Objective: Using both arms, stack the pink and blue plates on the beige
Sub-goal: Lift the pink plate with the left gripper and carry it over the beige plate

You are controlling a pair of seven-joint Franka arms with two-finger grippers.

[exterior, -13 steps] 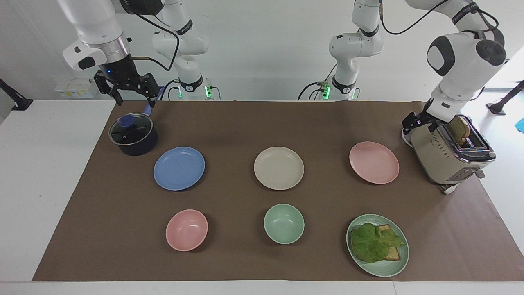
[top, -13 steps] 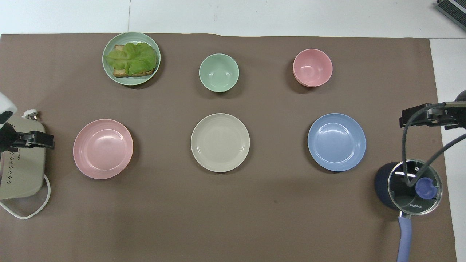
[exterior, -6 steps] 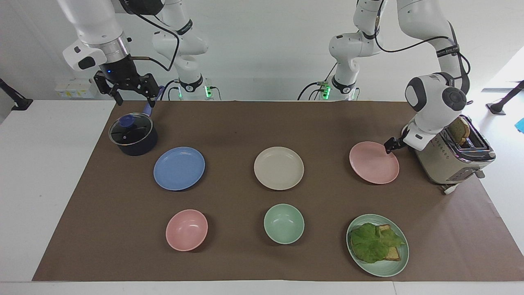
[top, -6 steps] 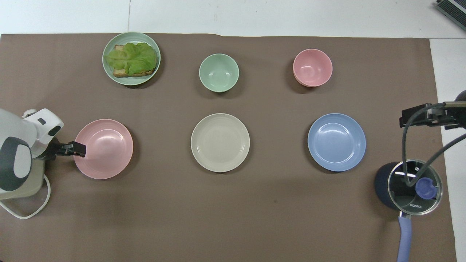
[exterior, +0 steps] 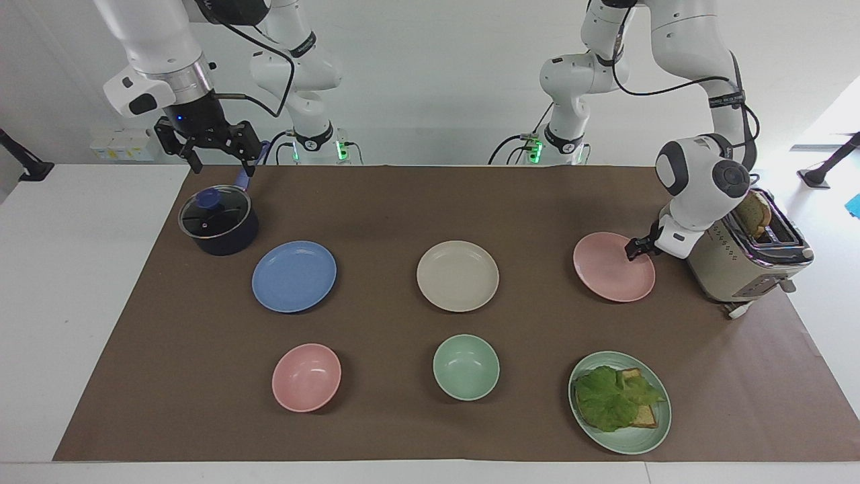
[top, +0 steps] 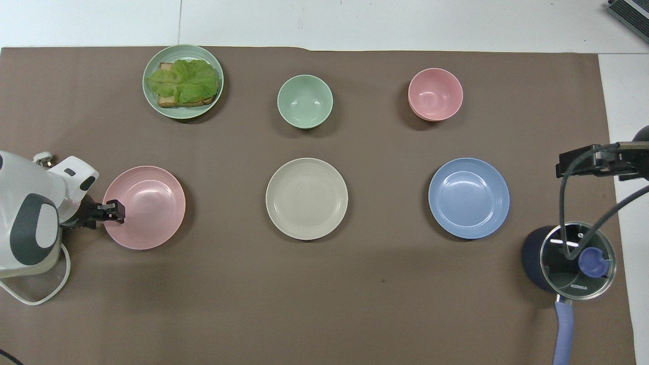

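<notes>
Jaws of the left gripper [exterior: 632, 249] sit at the pink plate's [exterior: 613, 269] rim on its toaster [exterior: 739, 265] side; whether they pinch it I cannot tell. Those of the right gripper [exterior: 218, 160] stand wide, up over the pot [exterior: 218, 222]. Beige plate [exterior: 457, 275] lies mid-counter, between the pink one and the blue plate [exterior: 293, 275], all three apart.

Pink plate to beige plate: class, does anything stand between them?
Nothing visible does. Only bare brown mat lies between the pink plate and the beige plate. The left gripper is at the pink plate's rim beside the toaster.
</notes>
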